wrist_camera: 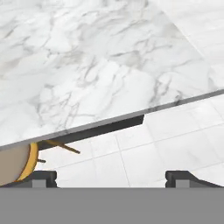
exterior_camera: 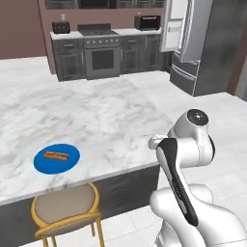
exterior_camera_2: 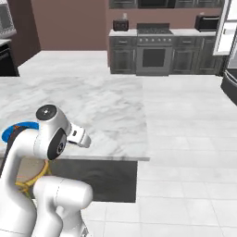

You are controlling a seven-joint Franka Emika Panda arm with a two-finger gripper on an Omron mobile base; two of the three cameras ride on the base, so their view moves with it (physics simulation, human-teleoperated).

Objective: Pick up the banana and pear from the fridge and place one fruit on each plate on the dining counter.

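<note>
A long white marble tabletop (exterior_camera: pixel 96 116) is seen across the middle of the left base view, its near edge running from lower left toward the centre right. A bright blue plate (exterior_camera: pixel 57 157) is set on it at the lower left of that frame, and a brown-and-red hot dog (exterior_camera: pixel 56 155) is laid on the plate. The same plate (exterior_camera_2: pixel 18 128) is glimpsed at the left edge of the right base view, partly hidden behind the white arm (exterior_camera_2: pixel 44 139). A stool (exterior_camera: pixel 66 206) with gold legs and a tan seat is tucked under the tabletop edge, just below the plate.

At the upper right of the left base view the fridge (exterior_camera: pixel 193 43) is seen with a door swung open; its contents cannot be made out. A stove (exterior_camera: pixel 102 50) is set among dark cabinets at the top centre.

In the hand view the gripper (wrist_camera: pixel 111 177) is held over the pale tiled floor (wrist_camera: pixel 144 153) just off the tabletop edge, with the jaws spread wide and nothing held between them.
</note>
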